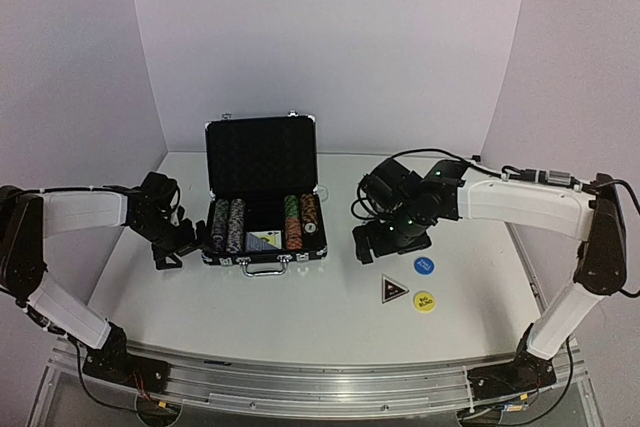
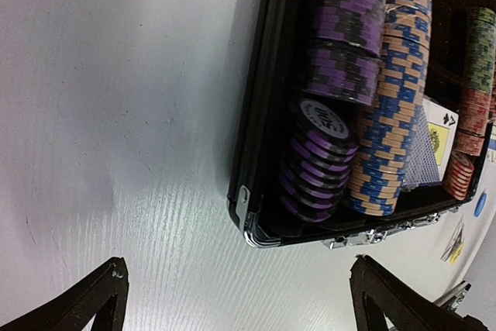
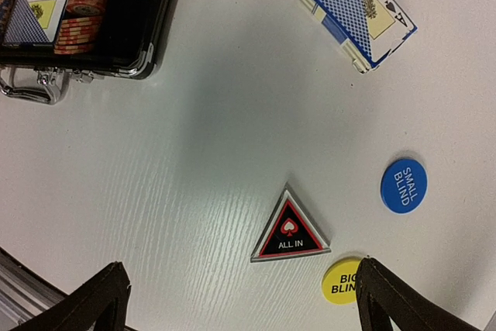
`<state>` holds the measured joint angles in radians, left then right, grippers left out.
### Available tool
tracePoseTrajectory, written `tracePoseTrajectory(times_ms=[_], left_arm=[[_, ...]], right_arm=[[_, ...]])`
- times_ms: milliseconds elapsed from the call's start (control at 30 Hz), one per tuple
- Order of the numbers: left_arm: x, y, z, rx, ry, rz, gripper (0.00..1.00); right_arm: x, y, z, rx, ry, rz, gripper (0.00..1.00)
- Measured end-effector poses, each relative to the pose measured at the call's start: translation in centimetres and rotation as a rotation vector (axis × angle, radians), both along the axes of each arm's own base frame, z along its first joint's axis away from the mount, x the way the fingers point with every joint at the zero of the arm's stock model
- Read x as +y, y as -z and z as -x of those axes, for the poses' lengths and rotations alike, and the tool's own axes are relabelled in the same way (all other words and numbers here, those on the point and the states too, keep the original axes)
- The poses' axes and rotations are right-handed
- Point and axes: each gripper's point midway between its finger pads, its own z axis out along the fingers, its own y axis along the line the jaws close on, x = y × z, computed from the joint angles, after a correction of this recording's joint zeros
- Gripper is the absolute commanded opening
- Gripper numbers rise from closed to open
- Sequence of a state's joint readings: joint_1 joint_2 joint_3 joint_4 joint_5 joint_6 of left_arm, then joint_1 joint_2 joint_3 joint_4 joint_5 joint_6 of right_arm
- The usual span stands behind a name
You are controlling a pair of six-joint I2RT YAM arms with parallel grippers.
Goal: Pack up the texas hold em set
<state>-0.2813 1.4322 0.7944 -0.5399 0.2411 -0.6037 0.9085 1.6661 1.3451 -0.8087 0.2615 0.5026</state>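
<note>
The black silver-trimmed case (image 1: pixel 262 155) sat mid-table, its long axis running left to right, lid upright at the back, handle facing the arm bases. The left gripper (image 2: pixel 236 292) gaped wide beside its left end. The right gripper (image 3: pixel 240 292) gaped wide, empty, near the black triangular marker (image 3: pixel 290 229). Its finger cut off part of the yellow round button (image 3: pixel 341 282).

Robot lab cell: plain pale walls (image 1: pixel 330 37) are boxing in the white surface (image 1: pixel 300 317), aluminium rail (image 1: pixel 320 382) lining its near edge.

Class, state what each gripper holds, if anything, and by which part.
Nothing is held: the left gripper and the right gripper are both open and empty.
</note>
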Motion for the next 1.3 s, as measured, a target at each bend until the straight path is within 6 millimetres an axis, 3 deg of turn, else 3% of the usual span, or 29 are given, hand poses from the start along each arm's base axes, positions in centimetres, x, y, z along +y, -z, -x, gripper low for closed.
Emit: tracePoseTrajectory(times_ms=[300,1100,1300], left_arm=[[0.5,2.5,0.1,0.073,-0.003,-0.051,1.0],[0.0,2.3,-1.4,0.127,0.071,-0.092,1.0],[-0.5,2.1,-4.3,0.049,0.064,-0.099,1.0]], right_arm=[[-0.2,0.4,0.2,0.009,0.013,0.004,0.98],[-1.0,1.2,0.3,0.012,0.038,0.029,0.98],[-1.3,1.2,0.4,0.009,0.046,0.033,0.98]])
